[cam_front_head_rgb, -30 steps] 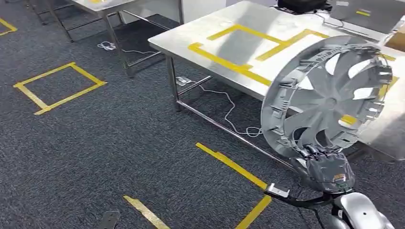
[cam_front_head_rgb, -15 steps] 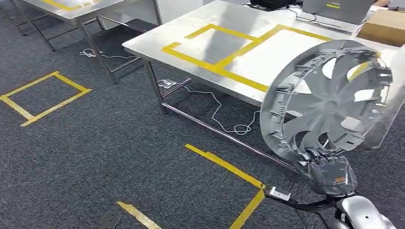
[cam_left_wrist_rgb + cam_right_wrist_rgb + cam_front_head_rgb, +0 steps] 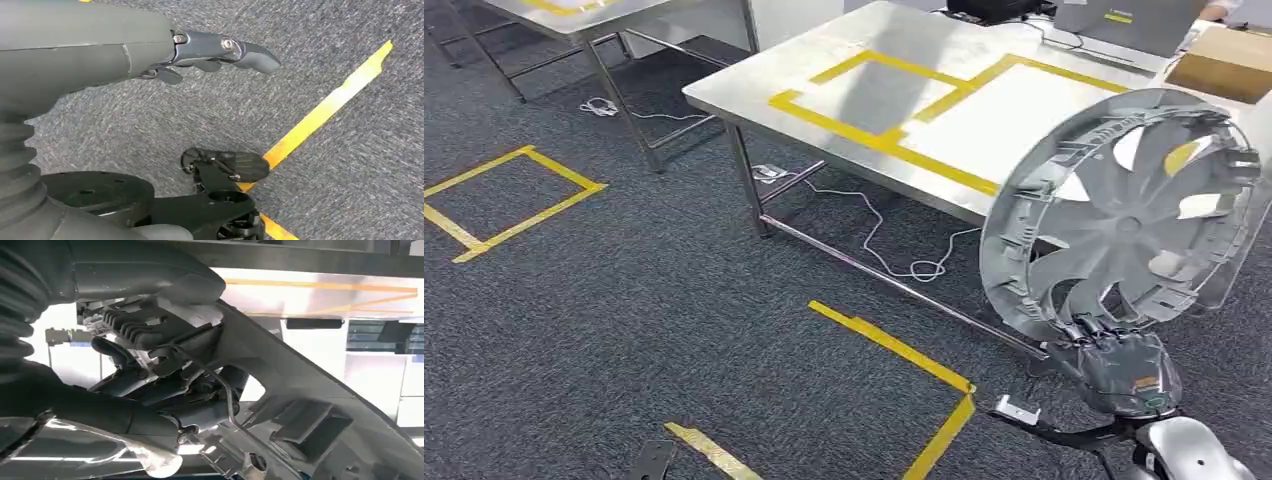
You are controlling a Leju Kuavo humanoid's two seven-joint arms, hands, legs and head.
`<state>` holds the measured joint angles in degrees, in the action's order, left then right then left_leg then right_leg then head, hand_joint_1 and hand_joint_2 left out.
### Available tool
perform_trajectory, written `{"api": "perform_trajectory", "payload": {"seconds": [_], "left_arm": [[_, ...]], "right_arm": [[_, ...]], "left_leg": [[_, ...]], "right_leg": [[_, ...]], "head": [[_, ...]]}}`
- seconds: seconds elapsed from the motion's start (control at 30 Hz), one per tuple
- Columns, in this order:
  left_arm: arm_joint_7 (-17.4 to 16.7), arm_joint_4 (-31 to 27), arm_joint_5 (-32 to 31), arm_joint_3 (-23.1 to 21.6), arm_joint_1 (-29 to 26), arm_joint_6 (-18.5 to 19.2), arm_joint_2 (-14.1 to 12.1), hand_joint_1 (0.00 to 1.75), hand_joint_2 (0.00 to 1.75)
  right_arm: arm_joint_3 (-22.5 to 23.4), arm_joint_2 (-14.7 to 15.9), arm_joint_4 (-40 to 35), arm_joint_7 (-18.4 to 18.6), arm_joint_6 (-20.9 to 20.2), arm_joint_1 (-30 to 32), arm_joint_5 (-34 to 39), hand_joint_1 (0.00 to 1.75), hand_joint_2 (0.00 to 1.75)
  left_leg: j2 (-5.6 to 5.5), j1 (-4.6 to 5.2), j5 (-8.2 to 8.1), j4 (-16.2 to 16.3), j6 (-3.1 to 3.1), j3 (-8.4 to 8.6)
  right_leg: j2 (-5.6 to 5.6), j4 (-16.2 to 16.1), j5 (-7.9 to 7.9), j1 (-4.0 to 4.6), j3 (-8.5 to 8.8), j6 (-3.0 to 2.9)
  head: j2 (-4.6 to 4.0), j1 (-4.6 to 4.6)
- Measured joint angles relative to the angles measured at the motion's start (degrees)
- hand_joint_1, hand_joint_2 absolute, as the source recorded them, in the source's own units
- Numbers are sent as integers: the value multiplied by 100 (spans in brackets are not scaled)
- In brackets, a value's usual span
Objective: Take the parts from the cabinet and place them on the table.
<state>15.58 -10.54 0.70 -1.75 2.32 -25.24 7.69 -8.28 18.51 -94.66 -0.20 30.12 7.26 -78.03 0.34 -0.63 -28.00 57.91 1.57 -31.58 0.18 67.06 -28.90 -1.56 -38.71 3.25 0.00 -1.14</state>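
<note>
The robot's right hand grips a grey plastic hubcap by the lowest part of its rim, holding it upright on edge with its ribbed, clipped back side turned toward the robot. From the wrist camera, the dark fingers are wrapped over the rim's inner edge and a wire retaining ring, with the thumb pressed on the rim from the other side. The hubcap is up in the air, in front of the near edge of a steel table, and partly covers that edge from where the robot looks.

The tabletop carries rectangles marked out in yellow tape. A cardboard box sits at its far right side, and a laptop lies just behind. A white cable trails on the dark carpet under the table.

The left hand hangs low over the carpet, holding nothing, fingers loosely extended and apart. More yellow tape lines cross the floor, including a square outline well off to the left.
</note>
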Motion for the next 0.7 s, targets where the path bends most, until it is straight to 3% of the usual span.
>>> {"api": "perform_trajectory", "payload": {"seconds": [0.03,0.07,0.1,0.2,0.27,0.3,0.37,0.4,0.43,0.47,0.53,0.57,0.6,0.63,0.7], "left_arm": [[0,0,0,0,0,0,11,0,175],[0,0,-7,0,2,-9,4,0,175],[0,0,-13,0,7,-11,11,0,175],[-9,0,-15,-2,6,-46,35,0,175],[-7,0,-39,-7,20,-83,57,0,175],[-9,0,-52,-7,25,-94,68,0,175],[-9,0,-59,-7,17,-98,81,0,175],[-11,0,-66,-7,7,-98,83,0,175],[-15,0,-68,-7,0,-98,85,0,175],[-18,0,-68,-7,0,-101,85,0,175],[-17,0,-68,-7,4,-101,85,0,175],[-15,0,-68,-7,2,-101,81,0,175],[-17,0,-68,-7,4,-101,81,0,175],[-17,0,-68,-7,27,-103,88,0,175],[-18,0,-72,-7,23,-114,88,0,175]], "right_arm": [[4,0,0,-2,0,-4,0,175,175],[2,-2,4,0,2,-13,0,175,175],[-2,0,7,-7,6,-20,-2,175,175],[-4,0,13,-4,11,7,-7,175,175],[2,0,11,0,13,6,-7,175,175],[2,0,13,0,13,6,-9,175,175],[0,-2,13,22,15,23,-18,175,175],[2,-2,13,48,15,42,-39,175,175],[0,-2,13,70,17,64,-61,175,175],[-4,-7,13,90,17,84,-94,175,175],[-11,-18,13,90,15,99,-160,175,175],[-18,-42,15,94,13,97,-212,175,175],[-20,-74,22,96,11,69,-262,175,175],[-26,-96,22,105,9,61,-291,175,175],[-52,-142,24,125,4,48,-339,175,175]], "left_leg": [[0,-6,-21,12,-31,17],[-4,19,-45,25,-72,9],[-3,40,-64,84,-104,-21],[14,24,-45,30,-185,-13],[0,10,-208,206,-233,-62],[-6,11,-379,521,-240,-201],[-10,11,-773,1504,-247,-686],[-10,11,-816,1792,-240,-849],[-10,12,-717,1815,-226,-896],[-12,18,-507,1621,-201,-838],[-22,53,90,713,-101,-485],[-43,88,228,340,-22,-350],[-44,91,178,242,0,-289],[-42,105,92,138,-5,-255],[-47,120,94,136,-3,-273]], "right_leg": [[-41,-548,226,-14,292,11],[-79,-757,116,7,420,19],[-44,-865,115,27,483,-51],[-24,-834,111,55,445,-163],[-21,-858,115,28,485,-233],[-24,-858,102,32,497,-271],[-21,-857,79,55,514,-308],[-9,-857,70,65,526,-320],[7,-857,58,76,548,-334],[26,-857,41,87,576,-339],[52,-857,0,110,658,-332],[56,-860,-22,95,662,-327],[76,-832,-46,146,659,-289],[73,-837,-36,121,625,-266],[62,-870,-27,98,624,-211]], "head": [[0,-2],[0,-31],[0,-95],[0,-74],[0,-48],[0,-24],[0,-22],[0,-22],[0,-22],[0,-20],[0,-22],[0,-26],[0,-35],[0,-20],[0,-20]]}}
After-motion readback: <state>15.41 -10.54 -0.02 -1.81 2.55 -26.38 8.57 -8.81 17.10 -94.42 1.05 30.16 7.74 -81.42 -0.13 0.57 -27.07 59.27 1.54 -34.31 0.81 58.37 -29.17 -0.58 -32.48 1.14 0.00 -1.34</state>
